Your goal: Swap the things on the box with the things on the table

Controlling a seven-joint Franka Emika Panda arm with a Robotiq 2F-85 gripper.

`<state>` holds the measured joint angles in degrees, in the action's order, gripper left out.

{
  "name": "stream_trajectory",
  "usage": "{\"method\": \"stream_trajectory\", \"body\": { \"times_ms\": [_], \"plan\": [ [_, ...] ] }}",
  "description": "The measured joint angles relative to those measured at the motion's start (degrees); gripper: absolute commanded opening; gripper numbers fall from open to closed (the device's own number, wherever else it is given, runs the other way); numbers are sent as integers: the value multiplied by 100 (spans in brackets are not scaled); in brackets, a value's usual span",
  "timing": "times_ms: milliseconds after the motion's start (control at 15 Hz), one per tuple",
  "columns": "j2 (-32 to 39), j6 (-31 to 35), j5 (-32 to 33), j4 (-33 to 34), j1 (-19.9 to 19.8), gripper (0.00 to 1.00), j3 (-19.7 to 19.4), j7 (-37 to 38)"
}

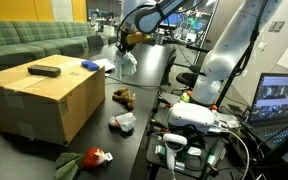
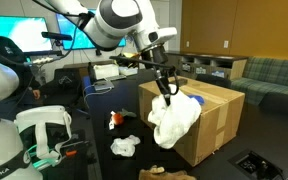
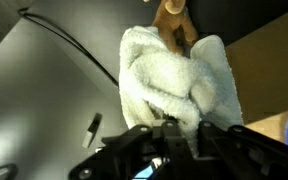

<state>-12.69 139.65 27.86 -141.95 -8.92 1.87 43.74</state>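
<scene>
Fingers (image 2: 164, 86) closed on white cloth (image 2: 174, 118), hanging beside box (image 2: 212, 125), wrist view adds brown toy (image 3: 170, 14) beyond

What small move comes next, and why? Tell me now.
Probably lower the white cloth away from the box, down to the table. The gripper is shut on it, and it hangs in the air beside the box, not yet on the table.

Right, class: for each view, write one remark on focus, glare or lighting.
Wrist view: soft throughout; the white towel is nearly washed out, the claw gripping it a dark blur at the bottom edge. In an exterior view the laptop screen outshines the room; in an exterior view the monitor glows bright teal.
</scene>
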Motion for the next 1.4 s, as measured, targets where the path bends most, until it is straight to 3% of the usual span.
{"method": "stream_trajectory", "body": {
  "times_ms": [467,1000,1067,1133,1267,1400],
  "plan": [
    [485,254,820,-723,-607,4,-427,807],
    [2482,1761,1014,-731,-520,4,-1205,1030],
    [2753,1910,976,-642,-437,15,-1311,1031],
    [3011,2032,915,-530,-346,40,-1412,1031],
    [3504,2227,686,-275,-132,44,-1601,1014],
    [3911,2341,304,-19,97,58,-1748,925]
  ]
}}
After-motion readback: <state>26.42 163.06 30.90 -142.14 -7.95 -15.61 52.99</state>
